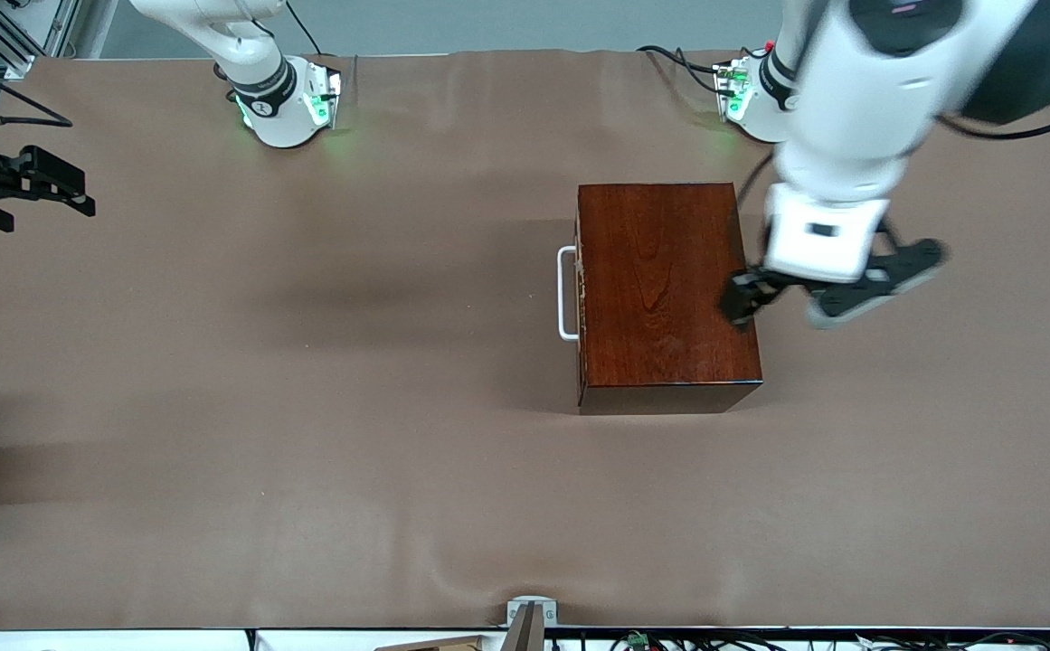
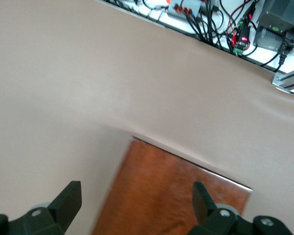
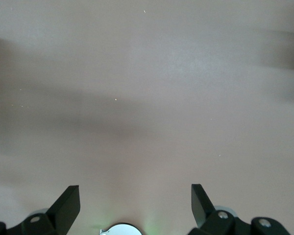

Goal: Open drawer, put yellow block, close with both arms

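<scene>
The mahogany box (image 1: pixel 660 289) stands on the table with its drawer pushed in. The drawer's white bar handle (image 1: pixel 566 293) faces the right arm's end of the table. My left gripper (image 1: pixel 791 306) is open and empty, over the box's edge at the left arm's end. In the left wrist view (image 2: pixel 135 196) the box top (image 2: pixel 171 196) lies under one finger and bare table under the other. My right gripper (image 1: pixel 45 203) is open and empty above bare table at the right arm's end; its wrist view (image 3: pixel 134 196) shows tablecloth and, at the bottom edge, part of a white arm base. The yellow block is not in view.
The brown tablecloth (image 1: pixel 307 407) covers the whole table. The two green-lit arm bases (image 1: pixel 289 108) (image 1: pixel 746 99) stand along the edge farthest from the front camera. Cables and electronics (image 2: pixel 210 19) lie off the table's edge nearest the front camera.
</scene>
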Motion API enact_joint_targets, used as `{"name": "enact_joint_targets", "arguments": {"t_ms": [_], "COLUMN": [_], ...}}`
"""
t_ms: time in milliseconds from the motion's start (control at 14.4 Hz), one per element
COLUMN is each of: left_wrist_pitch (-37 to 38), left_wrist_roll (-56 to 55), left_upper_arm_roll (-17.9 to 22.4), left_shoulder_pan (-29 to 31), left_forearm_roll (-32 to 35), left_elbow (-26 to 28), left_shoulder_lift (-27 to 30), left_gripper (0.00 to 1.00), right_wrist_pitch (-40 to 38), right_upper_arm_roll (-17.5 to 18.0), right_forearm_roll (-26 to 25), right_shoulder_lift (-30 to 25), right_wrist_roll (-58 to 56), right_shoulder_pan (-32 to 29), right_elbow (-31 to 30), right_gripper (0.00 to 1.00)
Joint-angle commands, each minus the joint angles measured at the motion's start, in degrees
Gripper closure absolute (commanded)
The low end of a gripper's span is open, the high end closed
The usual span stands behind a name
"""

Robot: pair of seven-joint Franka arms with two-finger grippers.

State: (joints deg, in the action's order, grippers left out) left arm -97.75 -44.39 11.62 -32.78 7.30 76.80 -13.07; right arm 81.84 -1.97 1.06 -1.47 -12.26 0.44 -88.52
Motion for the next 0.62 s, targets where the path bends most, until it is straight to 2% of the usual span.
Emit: {"name": "enact_joint_targets", "arguments": {"t_ms": [0,554], "left_wrist_pitch": [4.9,7.7], "left_wrist_roll": [5.9,25.7], "left_upper_arm_roll": [-0.6,-0.9], "left_shoulder_pan": [3.2,11.4], "left_forearm_roll": [-0.8,-0.2], "left_elbow": [2.0,2.7], "left_shoulder_lift": [2.7,6.1], "left_gripper": [0.0,0.0], "right_wrist_pitch": [0.3,0.4], "right_upper_arm_roll": [0.6,0.6], "right_forearm_roll": [1.0,1.0], "right_shoulder_lift": [-1.0,-1.0], "right_wrist_roll": [-0.2,-0.2], "right_shoulder_pan": [-0.7,-0.9], "right_elbow": [-0.8,-0.7], "right_gripper": [0.0,0.0]}}
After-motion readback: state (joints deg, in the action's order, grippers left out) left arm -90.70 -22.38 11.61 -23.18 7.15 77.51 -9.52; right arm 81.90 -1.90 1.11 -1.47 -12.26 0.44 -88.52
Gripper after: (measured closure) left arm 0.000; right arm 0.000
